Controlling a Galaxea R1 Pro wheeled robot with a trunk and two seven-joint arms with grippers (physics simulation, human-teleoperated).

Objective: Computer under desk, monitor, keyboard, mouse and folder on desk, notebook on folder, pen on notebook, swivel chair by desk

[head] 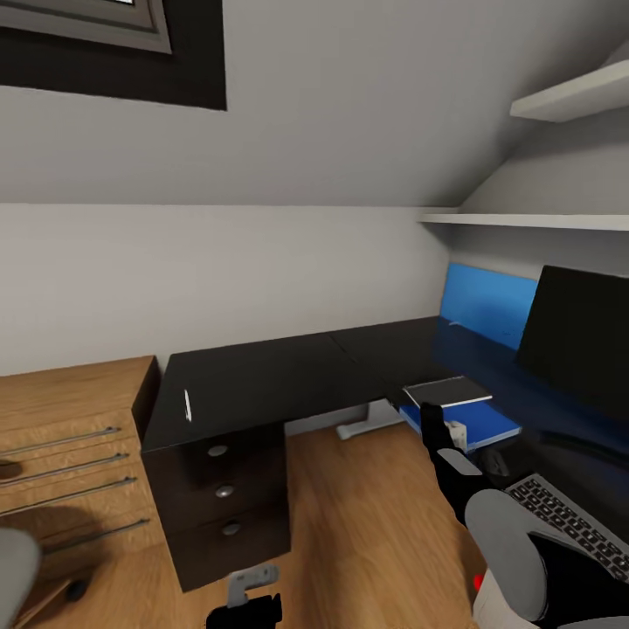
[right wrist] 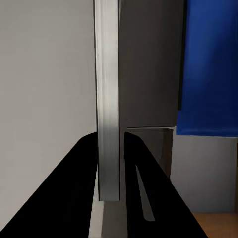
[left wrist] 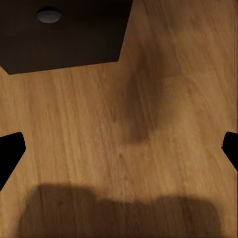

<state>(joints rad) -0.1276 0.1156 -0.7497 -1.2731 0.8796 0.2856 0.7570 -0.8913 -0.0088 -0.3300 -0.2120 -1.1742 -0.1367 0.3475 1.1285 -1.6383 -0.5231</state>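
Right fingers [right wrist: 109,168] pinch the notebook [head: 447,390] edge, resting on the folder [head: 489,426]; left fingers [left wrist: 119,148] spread

My large black L-shaped counter [head: 262,384] has a glossy top that mirrors the bright blue folder [head: 489,426] lying smooth and plastic-looking on it. Its dark drawer unit [head: 223,494] looks matt, with round brushed-silver metal knobs [head: 224,491]. The light wooden dresser [head: 70,437] shows clear grain and thin shiny metal bar handles. The warm wood floor [left wrist: 148,124] is smooth with fine grain. My black right hand [right wrist: 110,163] looks like matt plastic.
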